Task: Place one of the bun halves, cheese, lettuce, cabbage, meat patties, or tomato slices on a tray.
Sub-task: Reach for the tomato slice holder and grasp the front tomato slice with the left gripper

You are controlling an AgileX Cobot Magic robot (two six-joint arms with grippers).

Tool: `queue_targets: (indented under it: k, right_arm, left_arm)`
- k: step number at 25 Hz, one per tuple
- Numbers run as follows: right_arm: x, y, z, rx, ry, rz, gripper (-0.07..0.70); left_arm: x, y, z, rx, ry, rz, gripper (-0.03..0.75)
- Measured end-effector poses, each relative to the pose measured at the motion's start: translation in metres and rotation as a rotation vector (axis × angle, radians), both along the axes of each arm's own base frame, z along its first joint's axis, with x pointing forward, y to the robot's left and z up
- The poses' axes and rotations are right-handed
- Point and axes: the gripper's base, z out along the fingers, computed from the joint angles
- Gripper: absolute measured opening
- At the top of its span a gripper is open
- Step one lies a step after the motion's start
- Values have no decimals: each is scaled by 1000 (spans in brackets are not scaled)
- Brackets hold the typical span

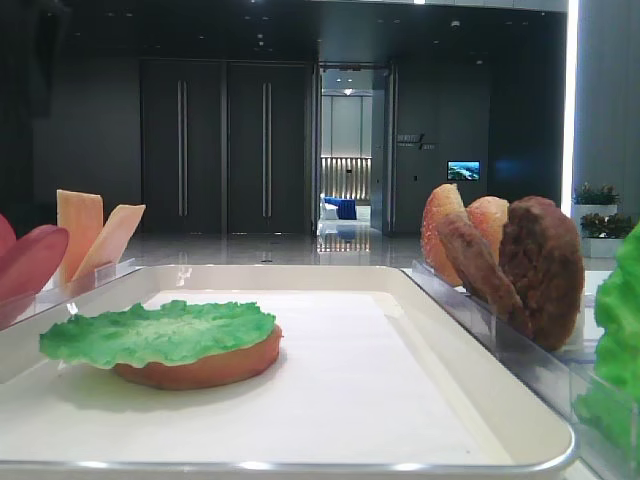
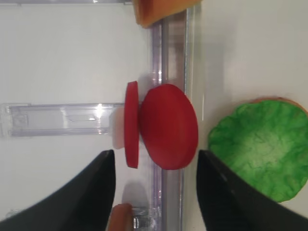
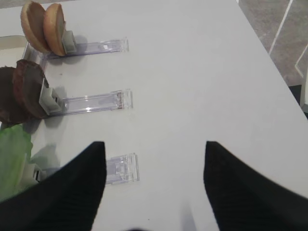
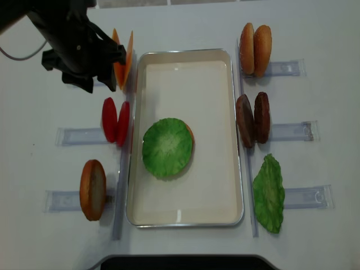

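Two red tomato slices (image 2: 163, 126) stand on edge in a clear rack (image 2: 57, 119) left of the cream tray (image 4: 219, 185). My left gripper (image 2: 154, 153) hangs open over them, one finger on each side, touching nothing. From above, the left arm (image 4: 79, 48) is at the back left beside the cheese (image 4: 122, 59). In the tray a lettuce leaf (image 4: 167, 147) lies on a bun half (image 1: 205, 370). My right gripper (image 3: 154, 144) is open over bare table, holding nothing.
Right of the tray, racks hold two bun halves (image 4: 255, 49), two meat patties (image 4: 253, 119) and a lettuce leaf (image 4: 269, 194). Another bun half (image 4: 93, 189) stands in the front left rack. Clear racks (image 3: 96, 102) stretch outward across the white table.
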Motion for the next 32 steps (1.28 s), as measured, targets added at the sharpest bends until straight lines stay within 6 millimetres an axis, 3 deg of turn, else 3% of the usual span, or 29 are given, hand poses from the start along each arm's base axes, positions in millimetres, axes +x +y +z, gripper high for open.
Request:
queue_targets:
  k: [6,12,32]
  right_arm:
    - [0,0,0,0,0,0,423]
    - [0,0,0,0,0,0,423]
    - [0,0,0,0,0,0,423]
  left_arm:
    - [-2,-16,-6,-15,13,33,411]
    - [6,-27,-31,7,68,34,411]
    - [26,-34,-83,69,151,28,400]
